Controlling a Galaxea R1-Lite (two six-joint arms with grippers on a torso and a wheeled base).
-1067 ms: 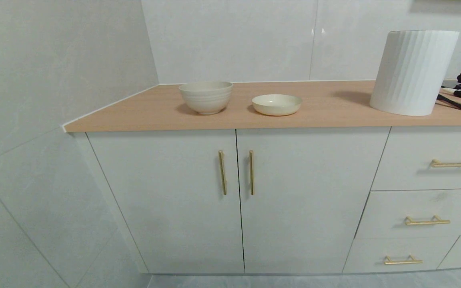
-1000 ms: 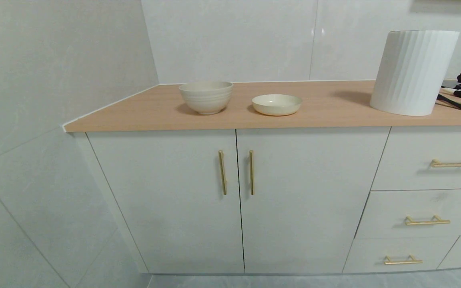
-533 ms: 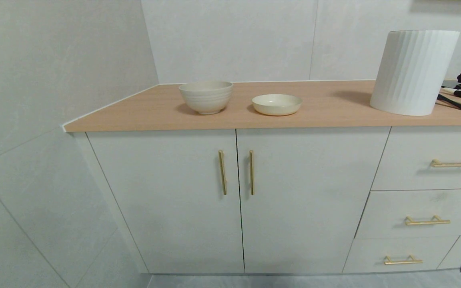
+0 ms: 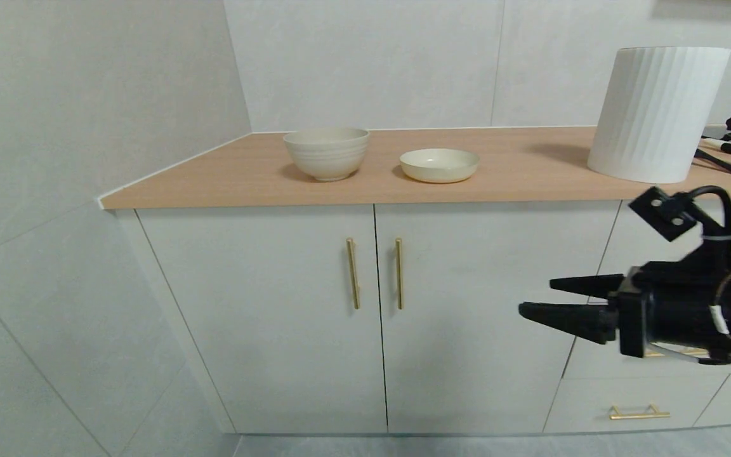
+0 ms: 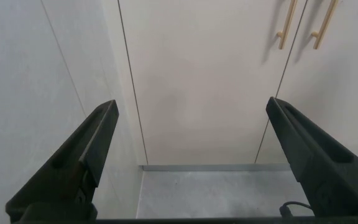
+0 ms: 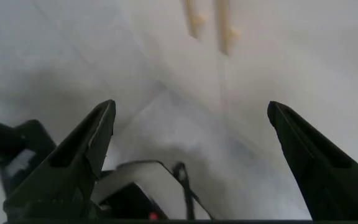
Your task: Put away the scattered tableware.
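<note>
1. Two shut doors [image 4: 276, 317] fill the cabinet front under a wood counter [image 4: 530, 171]. The counter's left end meets the tiled wall, and its front edge is straight and unblocked.
2. Drawers [image 4: 594, 406] sit right of the doors, partly covered by the right arm.
3. One tall white canister [image 4: 654, 114] stands at the counter's right end. Beside it, some utensils [image 4: 730, 158] are cut off by the frame and hard to identify.
4. The bowl [image 4: 326, 153] stands upright on the counter above the left door. The dish [image 4: 439, 165] sits near it on the right, not touching, with bare wood all round both.
5. The right gripper [image 4: 537, 296] hangs below counter level before the right door, fingers apart and holding nothing, pointing left. Bowl and dish lie well apart from it, higher and to its left.
6. The right wrist view is blurred, and its gripper [image 6: 190, 107] is spread wide.
7. The left gripper [image 5: 191, 109] is spread wide too and empty, low near the floor, facing the left door.
8. Two gold handles [image 4: 353, 273] flank the door seam.
</note>
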